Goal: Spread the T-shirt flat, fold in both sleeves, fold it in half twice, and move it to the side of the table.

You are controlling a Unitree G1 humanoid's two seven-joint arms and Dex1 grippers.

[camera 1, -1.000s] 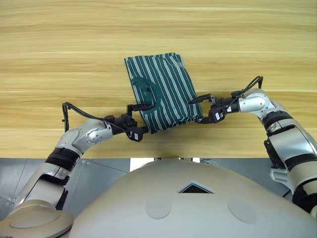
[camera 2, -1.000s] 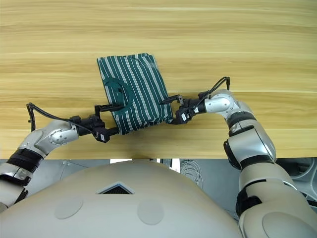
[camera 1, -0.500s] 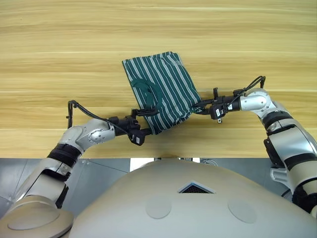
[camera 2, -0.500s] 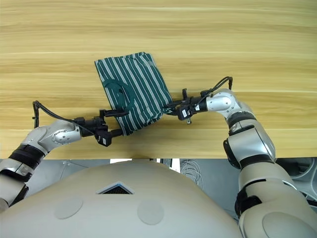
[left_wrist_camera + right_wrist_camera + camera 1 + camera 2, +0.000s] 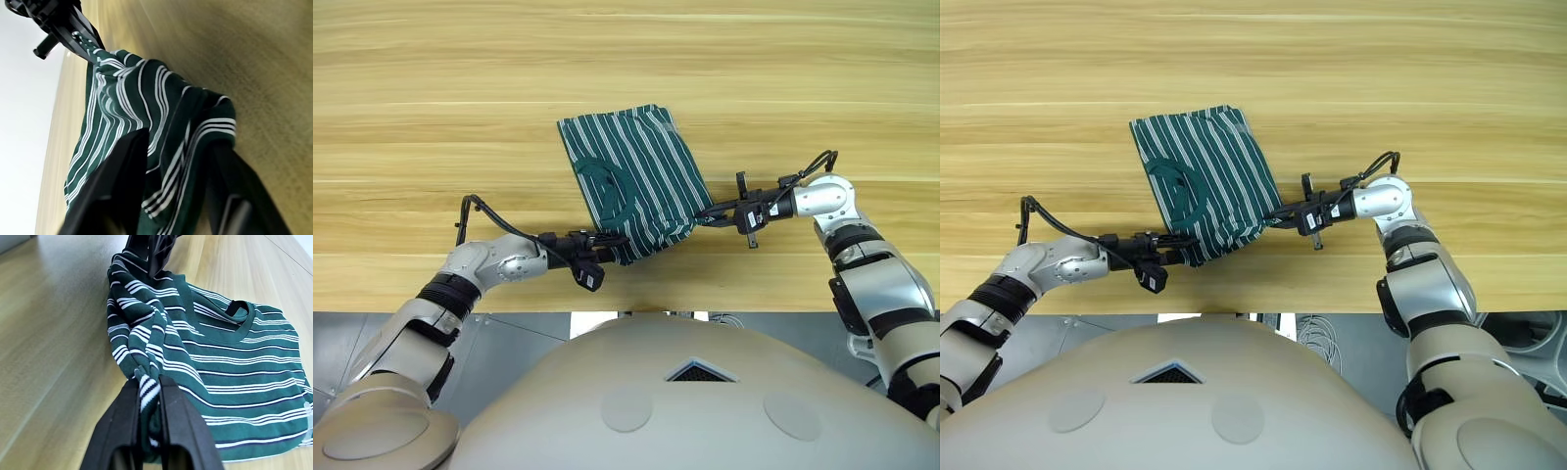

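nearest the robot, at about 7 o'clock of the t-shirt, the left gripper reaches in low over the wooden table. in the left wrist view the left gripper has one finger on each side of a bunched fold of the green, white-striped cloth. the gap between them is only as wide as the gathered cloth, and they hold that near left corner.

a little farther out, at about 4 o'clock of the t-shirt, the right gripper comes in from the right. in the right wrist view the right gripper has its two fingers pressed almost together, with a thin twisted strip of the hem pinched between them.

the t-shirt is folded into a rough rectangle and lies toward the near middle of the table, turned a little so its long sides run from 5 o'clock to 11 o'clock. its near edge is gathered and wrinkled between the two grippers. the dark collar faces up on the left half, toward 8 o'clock of the cloth. beyond it the far part lies flat on the wood, ending in a straight edge at 12 o'clock.
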